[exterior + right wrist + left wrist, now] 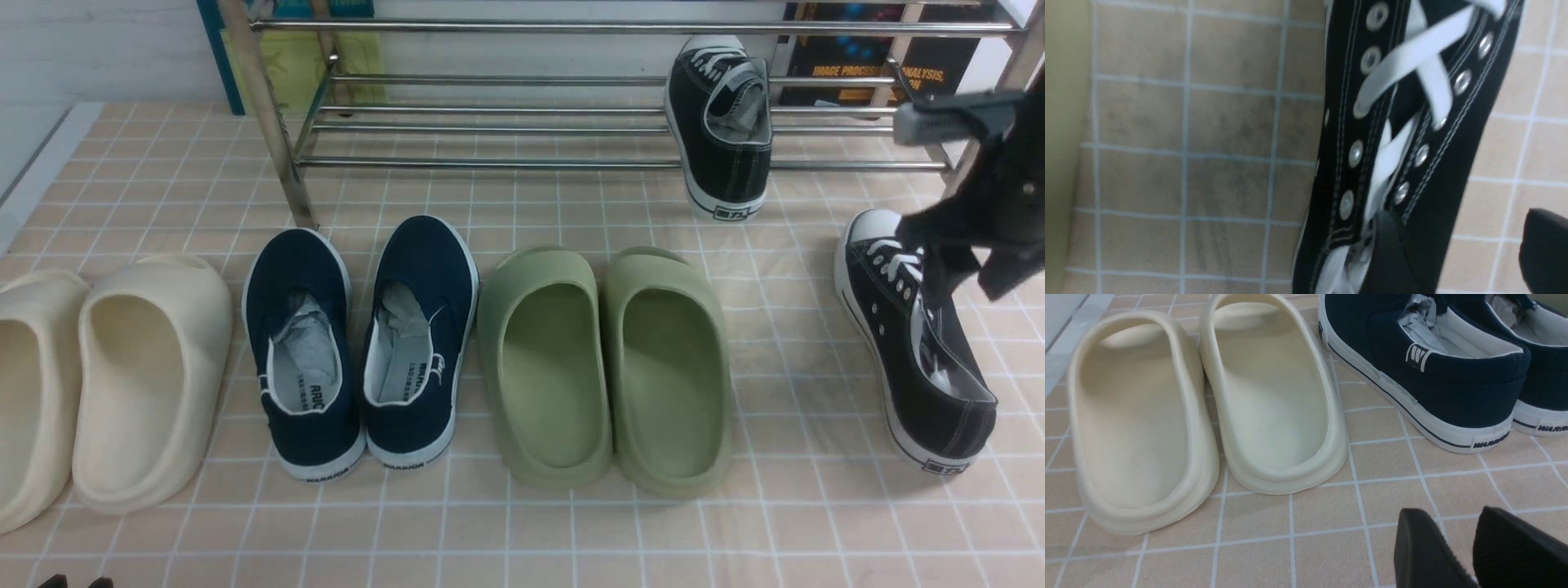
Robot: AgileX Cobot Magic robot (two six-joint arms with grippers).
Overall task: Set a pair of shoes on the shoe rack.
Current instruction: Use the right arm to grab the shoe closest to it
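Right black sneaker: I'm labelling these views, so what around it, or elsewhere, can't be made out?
- Heel of the floor sneaker: cut off by the right wrist view's edge.
- Leftmost cream clog: cut off by the front view's left edge.
- Left tool: mostly beyond the front view's bottom edge.
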